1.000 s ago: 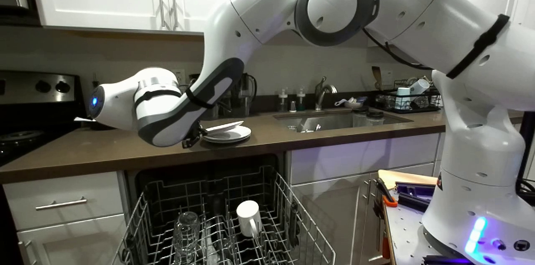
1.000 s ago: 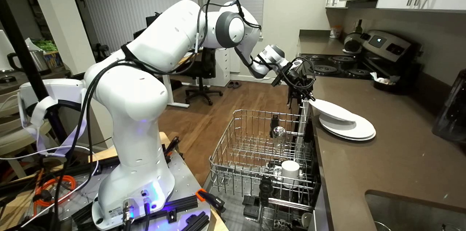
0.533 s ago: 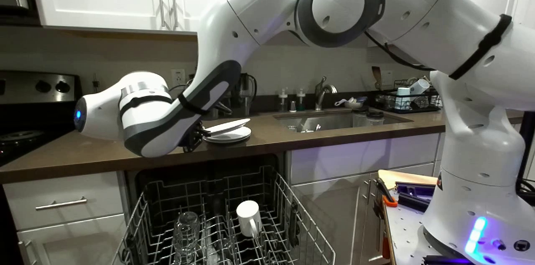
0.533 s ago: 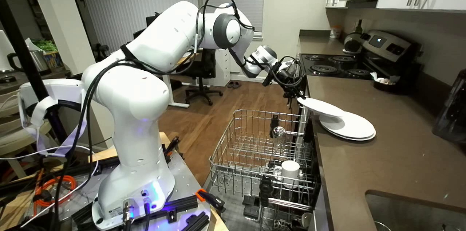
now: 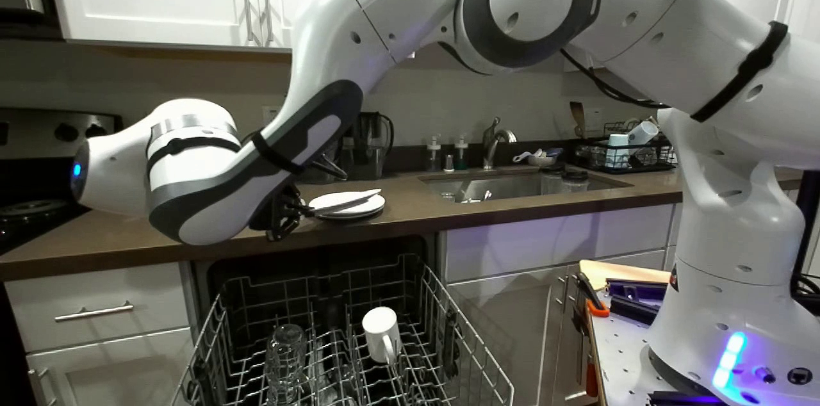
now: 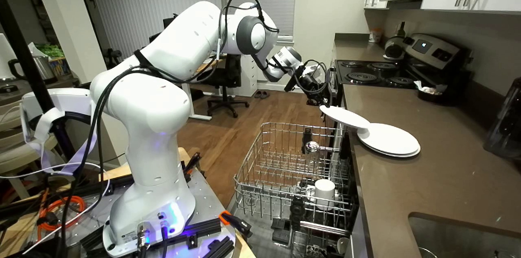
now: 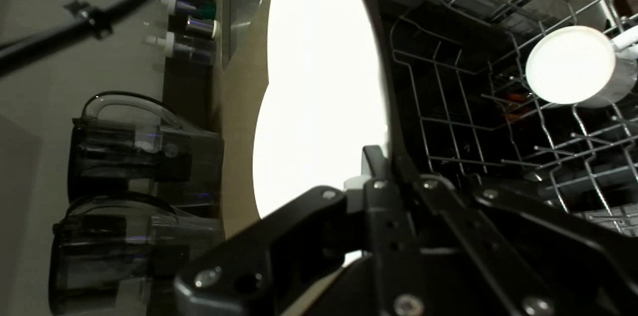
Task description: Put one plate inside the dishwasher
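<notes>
My gripper [image 6: 324,106] is shut on the near edge of a white plate [image 6: 344,116], which it holds tilted past the counter's front edge. In an exterior view the held plate [image 5: 346,203] overlaps the stacked white plates [image 6: 395,141] on the counter. I cannot tell whether they touch. In the wrist view the plate [image 7: 324,146] is overexposed and merges with the stack; the black fingers [image 7: 377,161] close on its edge. The open dishwasher's wire rack [image 5: 468,326] is pulled out below the counter, and also shows in an exterior view [image 6: 264,188].
A white cup [image 5: 380,332] and a clear glass [image 5: 286,355] stand in the rack. The brown counter [image 6: 439,176] edge runs above the dishwasher. Pitchers [image 7: 139,161] stand at the back of the counter. The sink [image 5: 500,188] and stove [image 6: 366,73] lie on either side.
My gripper has drawn the held plate off the stack, away from it and out over the counter's front edge. The plate's tilt has changed. The stack and rack stay put.
</notes>
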